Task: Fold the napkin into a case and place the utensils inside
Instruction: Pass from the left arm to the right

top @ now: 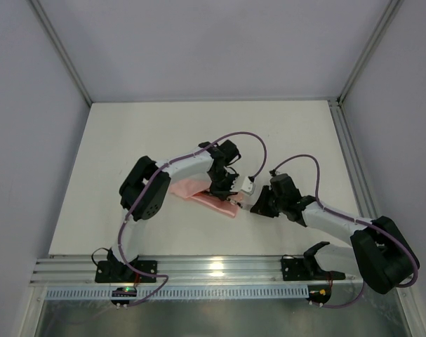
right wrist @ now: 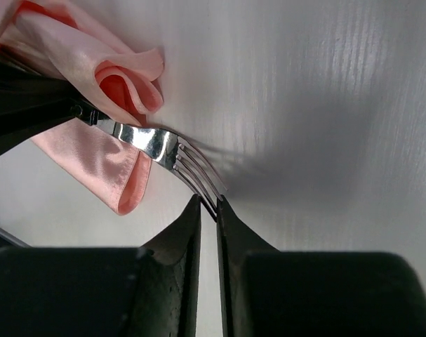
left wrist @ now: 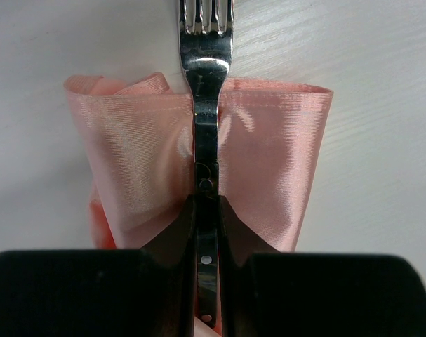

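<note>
Two claws, one fork, right over the pink fold!

The left claw [left wrist: 207, 203] has its jaws clamped tight on the handle of the slim shiny steel fork [left wrist: 206, 126]. The fork runs straight over the middle of the folded salmon-pink satin napkin [left wrist: 135, 161]. Its tines poke out past the hemmed far edge, above the white wood-grain table [left wrist: 367, 56]. The right claw [right wrist: 207, 205] faces it from the other end, jaws drawn in to a thin slit with the tine tips caught in it. Beside the fork's neck the napkin's layers gape in loose rolls. From overhead, the claws meet nose to nose near mid-table. The napkin lies under the left one, a corner reaching toward the right.
</note>
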Available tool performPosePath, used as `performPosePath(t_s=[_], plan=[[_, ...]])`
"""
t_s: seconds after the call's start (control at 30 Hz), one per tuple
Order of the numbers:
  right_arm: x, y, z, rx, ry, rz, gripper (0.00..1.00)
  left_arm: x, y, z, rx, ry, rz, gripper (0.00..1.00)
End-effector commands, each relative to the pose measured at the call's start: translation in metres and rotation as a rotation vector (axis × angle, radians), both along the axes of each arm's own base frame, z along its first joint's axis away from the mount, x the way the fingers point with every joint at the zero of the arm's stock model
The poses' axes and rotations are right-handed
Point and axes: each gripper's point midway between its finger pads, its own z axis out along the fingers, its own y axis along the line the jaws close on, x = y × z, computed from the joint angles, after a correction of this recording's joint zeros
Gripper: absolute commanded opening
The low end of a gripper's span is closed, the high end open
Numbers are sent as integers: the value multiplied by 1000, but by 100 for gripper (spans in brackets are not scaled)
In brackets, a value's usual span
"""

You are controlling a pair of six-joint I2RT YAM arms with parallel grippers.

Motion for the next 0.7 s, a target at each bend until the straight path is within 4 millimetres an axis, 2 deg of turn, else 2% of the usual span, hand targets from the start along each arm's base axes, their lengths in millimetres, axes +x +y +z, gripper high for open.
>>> performPosePath(t_s=[0.0,0.07,0.17,0.2,0.3,0.43,0.5,0.6,0.67], plan=[[12,3,6,22,-47,-18,11,0,-7,16,-44,-20,2,9],[14,3,8,25,-53,-22,4,1,-7,17,-42,-20,10,11],[16,3,9,25,-59,-35,4,0,-6,18,-37,-16,24,20],[15,3,9,26,-56,-36,4,0,-6,18,-36,-14,29,27],[17,3,11,35,-58,-50,4,-1,-6,24,-41,-9,49,38],[20,0,18,30,-76,-74,4,-5,-10,42,-73,6,68,45],[21,-1,21,26,-78,-78,4,-9,-12,56,-94,26,69,53],[22,0,23,17,-77,-68,4,-15,-17,78,-140,43,63,55],[24,1,24,11,-80,-64,4,-23,-15,84,-162,56,56,57]])
